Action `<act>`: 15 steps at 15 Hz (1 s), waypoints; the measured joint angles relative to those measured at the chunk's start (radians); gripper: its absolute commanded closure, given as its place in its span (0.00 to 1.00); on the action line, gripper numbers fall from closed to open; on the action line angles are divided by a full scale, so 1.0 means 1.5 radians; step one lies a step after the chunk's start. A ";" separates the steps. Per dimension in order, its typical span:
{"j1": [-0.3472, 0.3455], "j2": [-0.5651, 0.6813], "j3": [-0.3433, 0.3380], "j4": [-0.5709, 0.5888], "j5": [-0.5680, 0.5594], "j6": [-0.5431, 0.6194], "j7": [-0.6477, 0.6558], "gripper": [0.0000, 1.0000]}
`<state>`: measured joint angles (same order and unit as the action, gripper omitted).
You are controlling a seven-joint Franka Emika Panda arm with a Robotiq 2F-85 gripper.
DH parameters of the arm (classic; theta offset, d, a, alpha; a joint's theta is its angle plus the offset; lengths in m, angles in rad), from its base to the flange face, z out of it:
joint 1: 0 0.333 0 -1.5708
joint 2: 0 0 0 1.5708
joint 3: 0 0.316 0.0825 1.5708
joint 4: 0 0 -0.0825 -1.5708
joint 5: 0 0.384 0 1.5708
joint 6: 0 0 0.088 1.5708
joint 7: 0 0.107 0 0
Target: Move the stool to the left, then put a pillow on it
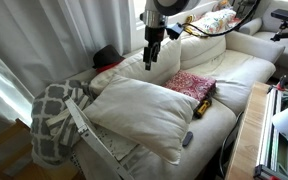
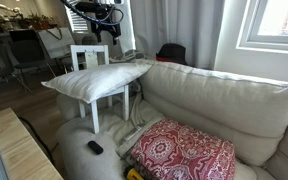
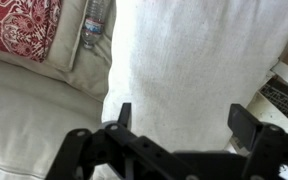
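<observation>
Pillow (image 2: 96, 80) edges overhang the stool (image 2: 92, 117) (end effector (image 1: 151, 60) clear above).

A home living room: cream sofa (image 2: 219, 100), curtains (image 1: 44, 40), window (image 2: 279, 22).

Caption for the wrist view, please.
Open gripper above the cream pillow; red pillow and bottle lie on the sofa beside it.

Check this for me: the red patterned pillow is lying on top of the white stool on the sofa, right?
Not quite. It is the cream pillow that lies on top of the white stool on the sofa; the red patterned pillow sits on the sofa seat. An exterior view shows this.
</observation>
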<state>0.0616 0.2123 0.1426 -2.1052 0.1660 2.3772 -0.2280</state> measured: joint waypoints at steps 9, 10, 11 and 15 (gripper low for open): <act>-0.038 -0.182 -0.029 -0.066 0.145 -0.059 -0.177 0.00; -0.037 -0.204 -0.036 -0.072 0.163 -0.062 -0.191 0.00; -0.035 -0.227 -0.044 -0.077 0.179 -0.070 -0.204 0.00; -0.018 -0.308 -0.079 -0.087 0.211 -0.125 -0.245 0.00</act>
<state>0.0347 -0.2502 0.0246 -2.2357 0.4829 2.1895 -0.5958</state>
